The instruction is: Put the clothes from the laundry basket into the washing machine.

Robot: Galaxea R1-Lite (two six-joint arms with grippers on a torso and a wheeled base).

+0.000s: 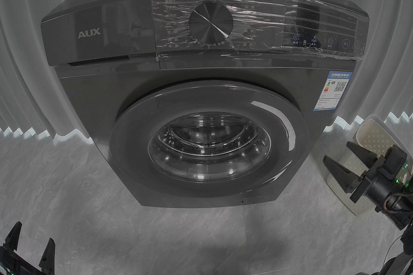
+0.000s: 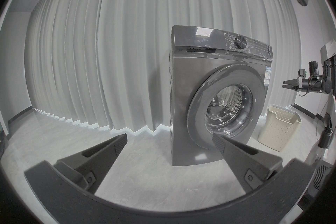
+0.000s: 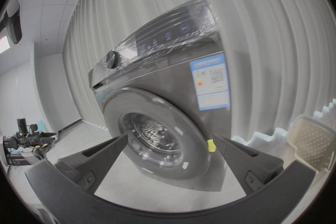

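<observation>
Left gripper (image 1: 32, 241): fingers spread apart, lower part cut off by the head view's edge. Right gripper (image 1: 338, 152): fingers also apart. The laundry basket (image 1: 378, 136) stands just behind it on the floor, partly covered by that arm. The basket's inside is hard to make out, so I cannot tell if clothes lie in it. Washing machine (image 1: 206, 74): farther ahead, between the two grippers, its round door (image 1: 208, 145) shut and the drum dim behind the glass. Pleated curtain (image 1: 26, 52) behind it.

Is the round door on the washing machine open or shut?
Shut. The round door lies flat against the front of the washing machine, with no gap showing at its edge.
</observation>
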